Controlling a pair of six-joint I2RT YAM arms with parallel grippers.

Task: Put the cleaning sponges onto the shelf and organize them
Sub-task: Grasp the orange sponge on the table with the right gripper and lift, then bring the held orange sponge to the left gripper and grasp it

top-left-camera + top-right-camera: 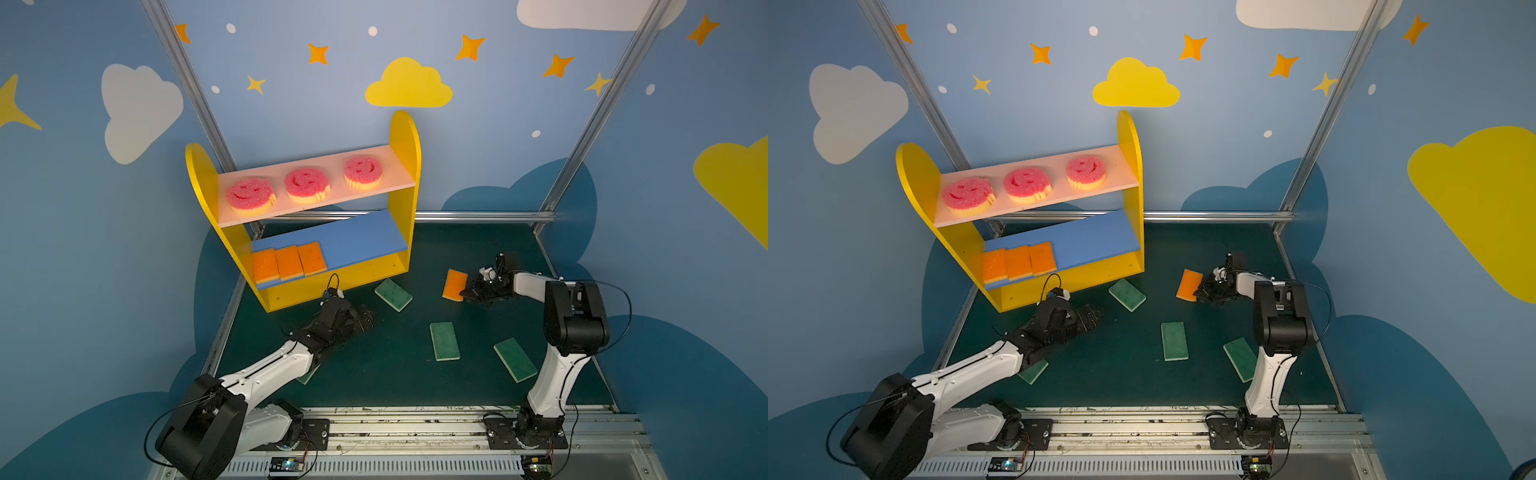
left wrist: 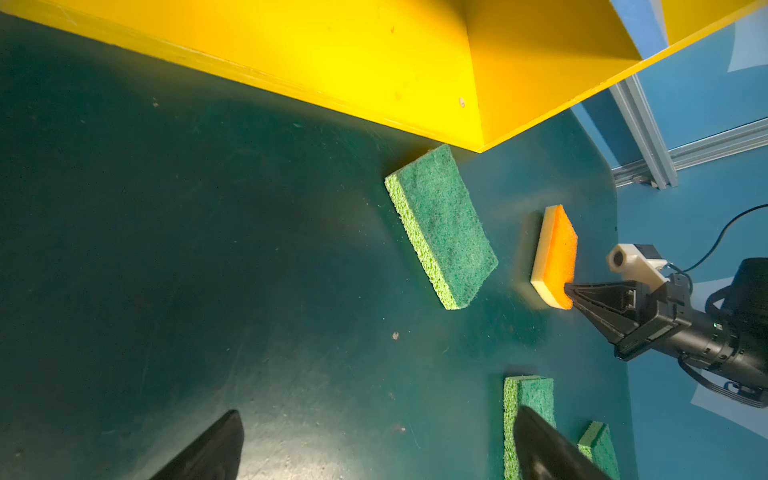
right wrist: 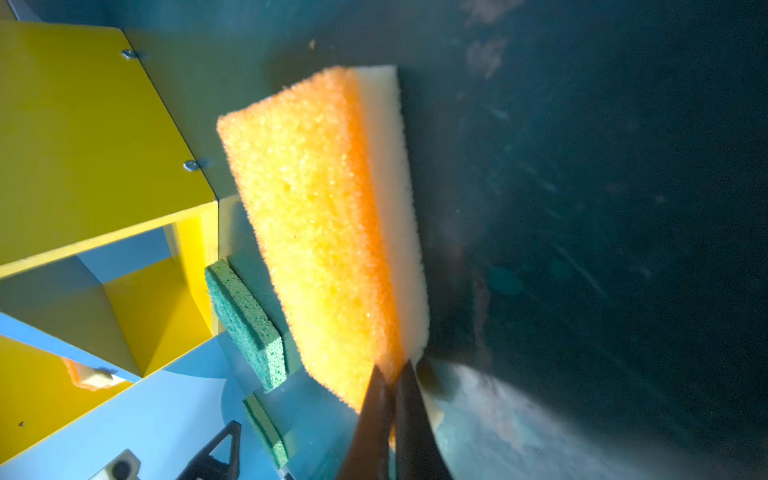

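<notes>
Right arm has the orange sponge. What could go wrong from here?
The right gripper pinches only one end of the orange sponge; the soft foam may bend or slip out in transit.
The free spot beside the shelved orange sponges lies past the open left gripper, so the arms may collide.

The right gripper (image 3: pixel 392 380) pinches the orange sponge (image 3: pixel 316 232) by one end, jaws nearly together.

Blue walls (image 1: pixel 291 124) are enclosing the cell on three sides — white cloud decals (image 1: pixel 137 108), a yellow cloud (image 1: pixel 409 85) and orange stars (image 1: pixel 469 46) are decorating them. Aluminium posts (image 1: pixel 187 83) are rising at the corners. A dark green worktop (image 1: pixel 374 374) is reflecting soft light.
</notes>
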